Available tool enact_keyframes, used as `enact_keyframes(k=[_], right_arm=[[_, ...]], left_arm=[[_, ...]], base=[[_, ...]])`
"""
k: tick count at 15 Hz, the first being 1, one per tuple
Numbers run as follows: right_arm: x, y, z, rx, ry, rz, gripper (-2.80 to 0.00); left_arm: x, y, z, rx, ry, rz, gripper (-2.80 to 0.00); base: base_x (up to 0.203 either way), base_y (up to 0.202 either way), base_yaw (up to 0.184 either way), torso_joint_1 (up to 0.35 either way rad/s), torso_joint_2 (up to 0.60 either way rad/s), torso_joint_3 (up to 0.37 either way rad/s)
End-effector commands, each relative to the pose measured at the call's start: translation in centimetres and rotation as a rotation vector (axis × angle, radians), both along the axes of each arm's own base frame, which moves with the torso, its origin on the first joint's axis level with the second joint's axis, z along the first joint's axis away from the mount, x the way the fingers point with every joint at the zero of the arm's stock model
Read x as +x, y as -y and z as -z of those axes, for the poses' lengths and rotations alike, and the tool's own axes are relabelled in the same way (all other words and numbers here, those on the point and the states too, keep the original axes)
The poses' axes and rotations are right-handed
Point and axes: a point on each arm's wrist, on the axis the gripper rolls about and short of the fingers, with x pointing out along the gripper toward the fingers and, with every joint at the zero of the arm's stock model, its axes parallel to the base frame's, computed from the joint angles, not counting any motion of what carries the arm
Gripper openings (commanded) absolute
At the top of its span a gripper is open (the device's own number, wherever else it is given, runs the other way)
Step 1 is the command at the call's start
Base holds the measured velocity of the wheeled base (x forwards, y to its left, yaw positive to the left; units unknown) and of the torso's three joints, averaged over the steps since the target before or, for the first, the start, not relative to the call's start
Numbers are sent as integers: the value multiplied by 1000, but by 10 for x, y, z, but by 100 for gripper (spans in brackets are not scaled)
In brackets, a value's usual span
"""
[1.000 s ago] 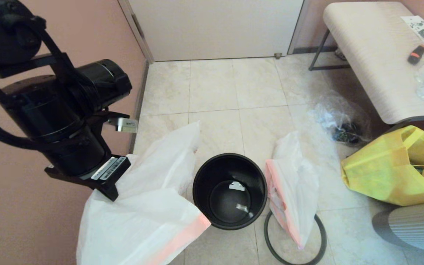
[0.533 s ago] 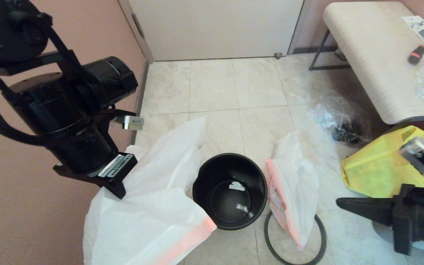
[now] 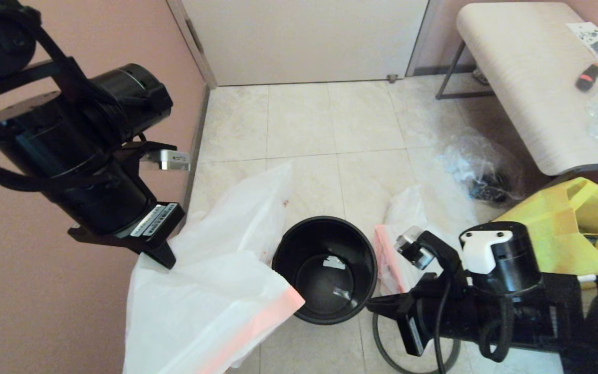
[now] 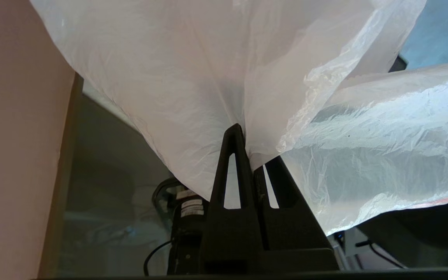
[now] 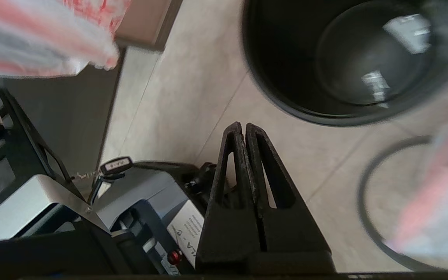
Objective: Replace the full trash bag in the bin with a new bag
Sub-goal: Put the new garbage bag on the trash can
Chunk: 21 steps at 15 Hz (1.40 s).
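Note:
The black bin (image 3: pixel 324 270) (image 5: pixel 344 62) stands empty on the tiled floor. Its dark grey hoop (image 3: pixel 377 337) (image 5: pixel 368 202) lies flat on the floor at its front right. My left gripper (image 3: pixel 166 259) (image 4: pixel 247 144) is left of the bin, above the floor, shut on a white bag with a pink band (image 3: pixel 210 296) (image 4: pixel 216 77) that hangs beside the rim. A second white bag with a pink band (image 3: pixel 408 218) lies right of the bin. My right gripper (image 3: pixel 374 307) (image 5: pixel 243 126) is shut and holds nothing, low at the bin's front right, over the hoop.
A clear crumpled bag with dark contents (image 3: pixel 480 174) lies at the back right. A yellow shopping bag (image 3: pixel 553 234) sits under a pale bench (image 3: pixel 527 78). The pink wall (image 3: pixel 34 291) runs close on the left, and a door (image 3: pixel 304 36) is behind.
My right arm has swung in from the right to the bin's front right. The left arm has shifted slightly with the white bag, still held.

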Motion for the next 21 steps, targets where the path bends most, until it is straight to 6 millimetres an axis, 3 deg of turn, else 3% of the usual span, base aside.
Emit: enact_keyframes(k=[1,3,4,7,12,17,21], right_arm=[[10,-21,17,-27,-34,-31,-280],[15,-36,16,-14,-17,-59,-280],[14,-43,15,5,1,-74,0],[14,-58,14,119,21,-75,0],[34,-86,20,214,114,-85,0],[52,-104,7,252,196,-12,0],[57,-108,-18,310,262,16,0]], left_arm=[[1,-4,0,-11,-2,-15,-280],[10,-6,2,-43,14,-37,-280],[17,-5,3,-54,31,-53,-280],[35,-6,10,-92,55,-96,-280],[40,-6,14,-164,17,-84,-280],[37,-8,10,-170,29,-82,-280],[37,-8,15,-152,-10,-83,-280]], base=[[0,0,0,0,0,0],[0,0,0,0,0,0],[0,0,0,0,0,0],[0,0,0,0,0,0],[0,0,0,0,0,0],[0,0,0,0,0,0],[0,0,0,0,0,0]])
